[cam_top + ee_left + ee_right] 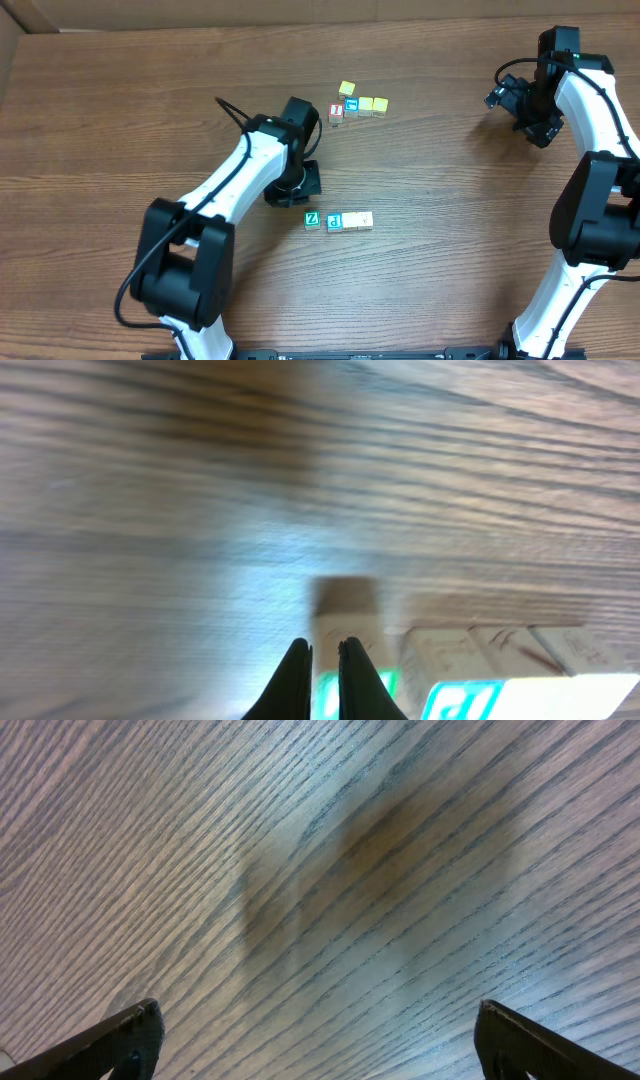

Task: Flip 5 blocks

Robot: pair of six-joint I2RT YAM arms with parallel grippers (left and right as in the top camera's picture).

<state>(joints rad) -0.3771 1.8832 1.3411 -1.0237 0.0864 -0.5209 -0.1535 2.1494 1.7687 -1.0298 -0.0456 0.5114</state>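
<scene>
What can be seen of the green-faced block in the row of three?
The green-faced cube is a tiny, wooden-looking block. Its top face has a green border around a white panel with a green letter, seemingly Z. It sits flat on the wooden table, at the end of a short row, close beside the blue-faced cube; contact between them is unclear. The shut left gripper hangs just by it, not gripping it.
</scene>
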